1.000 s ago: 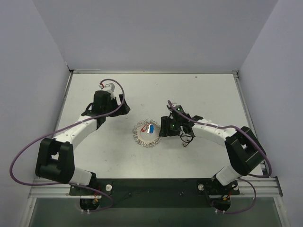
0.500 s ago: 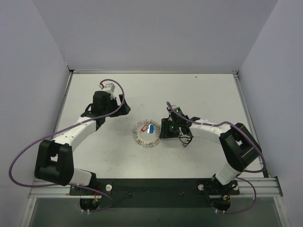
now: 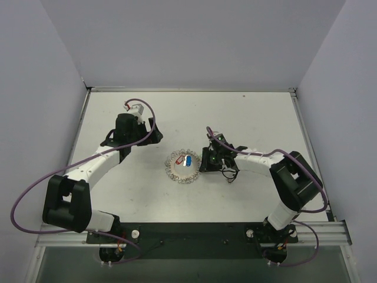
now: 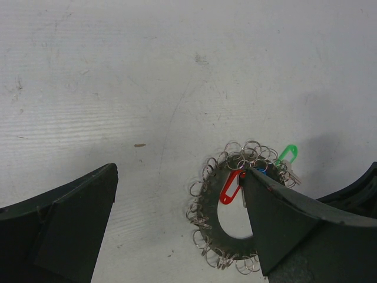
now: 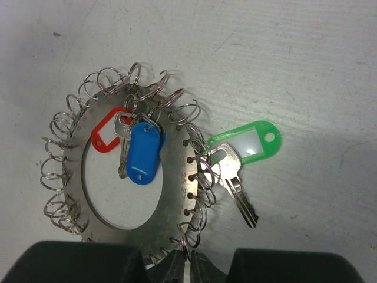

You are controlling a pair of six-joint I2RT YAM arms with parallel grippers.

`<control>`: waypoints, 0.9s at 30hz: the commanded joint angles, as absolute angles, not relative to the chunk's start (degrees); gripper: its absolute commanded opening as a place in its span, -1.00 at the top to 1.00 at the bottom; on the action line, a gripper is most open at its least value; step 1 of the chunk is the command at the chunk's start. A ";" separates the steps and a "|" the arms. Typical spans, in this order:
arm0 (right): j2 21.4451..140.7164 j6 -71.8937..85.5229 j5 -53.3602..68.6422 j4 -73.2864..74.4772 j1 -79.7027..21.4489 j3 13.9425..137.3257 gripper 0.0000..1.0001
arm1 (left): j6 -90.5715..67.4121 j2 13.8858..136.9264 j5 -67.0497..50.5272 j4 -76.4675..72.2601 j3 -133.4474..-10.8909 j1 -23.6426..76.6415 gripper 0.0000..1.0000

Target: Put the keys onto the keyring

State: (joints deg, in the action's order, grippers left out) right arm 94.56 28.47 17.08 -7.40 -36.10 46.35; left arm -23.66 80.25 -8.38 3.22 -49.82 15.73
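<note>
Keyring (image 5: pixel 175 190): flat silvery metal ring, its rim fringed with small wire loops (image 5: pixel 59 125), lying flat on the white table (image 3: pixel 247 118) at the centre of the top view. Red-tagged key (image 5: pixel 106 137) and blue-tagged key (image 5: pixel 143 154): hung from loops at the ring's upper edge and lying across its central hole. Green-tagged key (image 5: pixel 247 144): hooked to a loop on the ring's right edge and resting on the table outside it. Right gripper (image 5: pixel 188 268): at the lower edge of the wrist frame, fingers drawn almost together on a wire loop at the ring's lower rim. Left gripper (image 4: pixel 177 236): jaws spread wide, holding nothing, up and to the left of the ring in the top view.
</note>
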 commanded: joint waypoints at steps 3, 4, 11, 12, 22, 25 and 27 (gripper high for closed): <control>92.73 28.57 17.58 -8.09 -36.39 46.06 1.00 | -22.94 78.14 -9.40 0.88 -49.66 16.00 -0.95; 92.46 28.48 17.32 -7.91 -36.30 46.23 1.00 | -23.03 78.13 -9.40 0.79 -49.66 15.91 -0.95; 89.30 26.55 16.00 -5.72 -36.39 47.11 1.00 | -22.94 77.43 -10.02 0.79 -49.31 15.91 -0.95; 88.60 26.28 15.82 -4.93 -36.39 47.37 1.00 | -22.94 77.34 -10.19 0.79 -49.22 15.91 -0.95; 82.80 21.54 14.50 -0.44 -36.47 50.62 1.00 | -23.38 75.06 -11.07 -1.58 -48.34 16.00 -0.95; 81.30 20.57 14.68 -0.18 -36.65 51.59 1.00 | -23.38 74.45 -12.21 -2.28 -48.16 16.00 -0.95; 80.25 19.78 14.85 1.48 -36.74 52.47 1.00 | -23.38 73.83 -12.65 -2.72 -47.99 16.00 -0.95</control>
State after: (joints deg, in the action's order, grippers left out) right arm 83.85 22.20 15.35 -1.13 -36.10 49.04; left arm -23.59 76.64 -10.44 1.80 -48.23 15.77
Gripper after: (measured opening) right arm 0.025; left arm 0.975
